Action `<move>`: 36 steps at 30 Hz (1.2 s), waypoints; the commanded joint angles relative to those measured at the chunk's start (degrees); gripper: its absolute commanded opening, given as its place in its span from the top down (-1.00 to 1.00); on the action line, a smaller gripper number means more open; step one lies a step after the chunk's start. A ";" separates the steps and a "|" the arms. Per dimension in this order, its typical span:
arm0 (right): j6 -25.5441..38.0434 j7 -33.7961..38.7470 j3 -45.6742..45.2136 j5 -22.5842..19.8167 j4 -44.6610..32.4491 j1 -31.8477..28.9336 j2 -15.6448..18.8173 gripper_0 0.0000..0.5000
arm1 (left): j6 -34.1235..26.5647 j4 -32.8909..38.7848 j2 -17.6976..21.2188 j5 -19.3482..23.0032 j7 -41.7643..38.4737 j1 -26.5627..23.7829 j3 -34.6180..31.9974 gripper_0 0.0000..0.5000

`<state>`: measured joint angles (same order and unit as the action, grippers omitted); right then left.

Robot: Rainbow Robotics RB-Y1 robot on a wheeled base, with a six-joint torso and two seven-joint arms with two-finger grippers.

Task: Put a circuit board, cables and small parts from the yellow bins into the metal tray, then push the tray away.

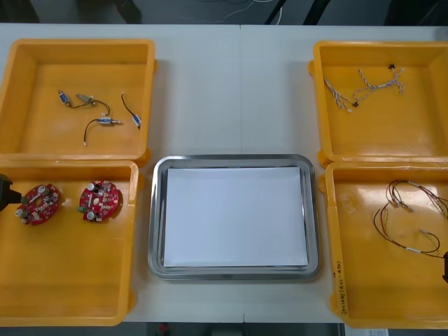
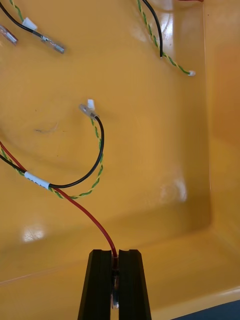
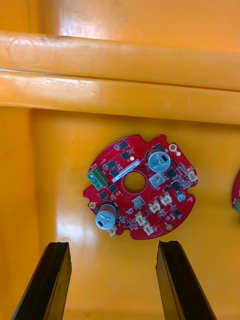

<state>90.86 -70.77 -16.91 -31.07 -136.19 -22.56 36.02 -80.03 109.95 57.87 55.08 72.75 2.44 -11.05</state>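
Two round red circuit boards lie in the near-left yellow bin (image 1: 70, 280), one (image 1: 40, 203) by its left wall and one (image 1: 100, 199) to its right. My left gripper (image 3: 114, 247) hangs open just short of the left board (image 3: 140, 186), which lies flat ahead of the fingers; the gripper shows black at the table's left edge (image 1: 3, 190). In the near-right bin (image 1: 378, 287) my right gripper (image 2: 115, 254) is shut on the red strand of a red and yellow cable (image 2: 90, 215). The metal tray (image 1: 157, 210), white inside, sits in the middle.
The far-left bin (image 1: 42, 140) holds small metal parts (image 1: 105, 120) with black leads. Twisted blue and white cables (image 1: 364, 87) lie in the far-right bin (image 1: 392, 133). More cable loops (image 1: 402, 210) spread across the near-right bin.
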 commanded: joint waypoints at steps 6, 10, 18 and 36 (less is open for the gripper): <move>-0.42 1.96 -1.81 -0.22 -1.97 -1.88 2.03 0.93 | 1.54 -2.11 -1.00 0.55 -1.47 -1.47 -1.43 -1.00; -0.42 1.69 -1.81 -0.13 -1.97 -1.88 1.95 -0.59 | 2.24 -2.90 -1.88 0.11 -1.30 -1.47 -1.25 -1.00; -0.51 1.60 -2.16 -0.13 -2.06 -1.35 2.03 -1.00 | 6.29 -5.36 -2.67 -0.77 -1.30 -1.47 1.03 -1.00; 5.91 -0.07 -5.24 -13.75 -2.06 9.90 7.04 -1.00 | 11.21 -5.89 -4.08 -2.35 -1.12 1.87 3.06 -1.00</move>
<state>95.31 -70.78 -20.49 -42.78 -136.46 -16.12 39.05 -70.37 103.85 54.49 53.69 72.74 2.61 -8.83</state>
